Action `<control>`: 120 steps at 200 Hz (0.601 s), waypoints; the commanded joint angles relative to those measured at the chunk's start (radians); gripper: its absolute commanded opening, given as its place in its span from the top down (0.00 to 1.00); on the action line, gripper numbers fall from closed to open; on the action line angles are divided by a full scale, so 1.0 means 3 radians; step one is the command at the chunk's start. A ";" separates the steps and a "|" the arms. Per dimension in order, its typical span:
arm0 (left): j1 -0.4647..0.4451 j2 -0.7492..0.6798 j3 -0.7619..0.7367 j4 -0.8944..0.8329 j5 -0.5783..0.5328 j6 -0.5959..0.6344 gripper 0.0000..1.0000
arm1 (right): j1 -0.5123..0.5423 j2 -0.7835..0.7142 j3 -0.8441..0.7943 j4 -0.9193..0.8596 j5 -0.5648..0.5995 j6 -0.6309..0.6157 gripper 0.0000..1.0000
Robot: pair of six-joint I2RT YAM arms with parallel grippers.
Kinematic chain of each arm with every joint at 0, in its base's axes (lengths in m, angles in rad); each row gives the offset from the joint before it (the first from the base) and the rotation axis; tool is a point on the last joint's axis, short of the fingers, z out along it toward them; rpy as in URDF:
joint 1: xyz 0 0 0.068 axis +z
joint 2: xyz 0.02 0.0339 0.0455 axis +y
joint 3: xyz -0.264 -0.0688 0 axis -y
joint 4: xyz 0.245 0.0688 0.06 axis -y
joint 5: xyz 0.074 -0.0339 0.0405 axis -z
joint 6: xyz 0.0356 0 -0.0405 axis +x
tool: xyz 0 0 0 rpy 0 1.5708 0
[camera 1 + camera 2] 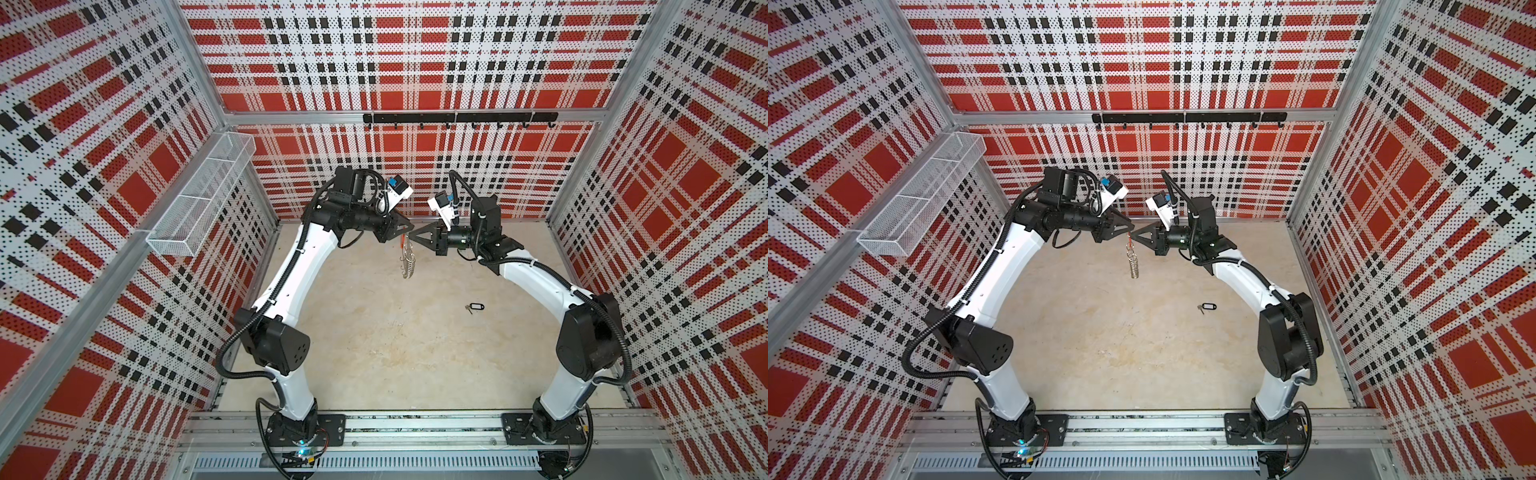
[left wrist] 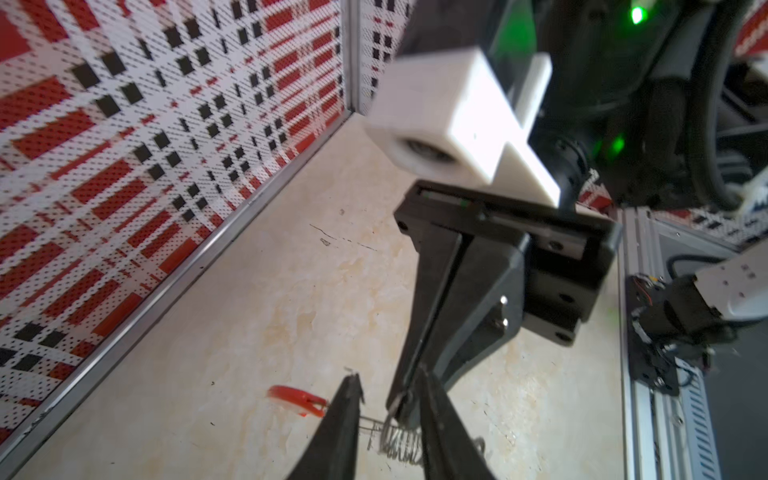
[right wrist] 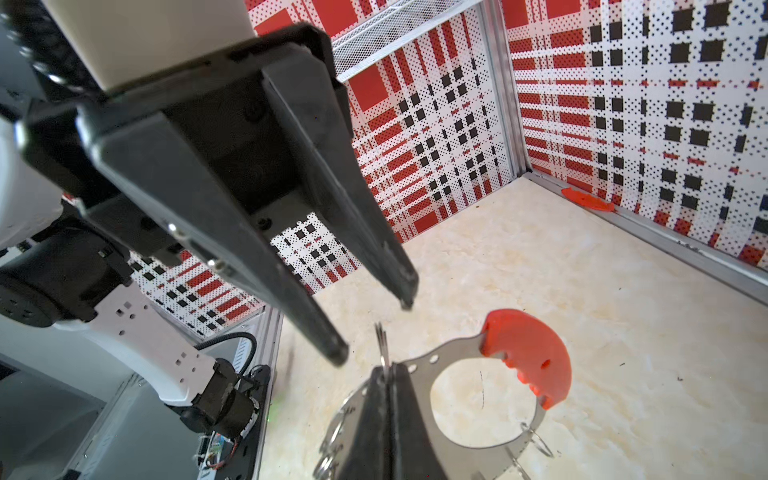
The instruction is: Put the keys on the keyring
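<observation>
Right gripper (image 3: 388, 374) clamps the keyring (image 3: 449, 353); left gripper (image 3: 374, 328), slightly parted, hangs just beside it; keys (image 1: 473, 308) lie well below it, nearer the right arm (image 1: 540, 274).

The left arm (image 1: 291, 270) and right arm (image 1: 536, 273) have glossy white link shells between matte black joint housings. Black corrugated conduit (image 1: 222, 355) runs along each, held by white ties. The left end effector (image 1: 409, 227) and right end effector (image 1: 411, 238) are black, with tapering triangular fingers and silver screws (image 2: 503, 300). Each has a white camera block (image 1: 401, 192) with blue connectors above it. Black base plates (image 1: 336, 428) are bolted to an aluminium rail (image 1: 415, 424).
</observation>
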 commanded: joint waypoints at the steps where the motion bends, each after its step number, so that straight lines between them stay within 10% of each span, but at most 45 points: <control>1: 0.0136 -0.0388 -0.0476 0.1020 -0.0367 -0.0743 0.69 | 0.0022 -0.0219 -0.0187 0.0820 0.0188 0.0390 1.00; 34: 0.0310 -0.1212 -0.2022 0.3080 -0.1128 -0.1946 0.63 | 0.0024 -0.0266 -0.0583 0.2011 0.0473 0.1210 1.00; 56: 0.0462 -0.1497 -0.2746 0.4080 -0.1000 -0.2600 0.66 | 0.0019 -0.0158 -0.0765 0.3057 0.0632 0.1944 1.00; 120: 0.0051 -0.1336 -0.3109 0.5024 -0.0641 -0.2793 0.62 | 0.0064 0.0348 -0.0434 0.4202 0.0692 0.3035 1.00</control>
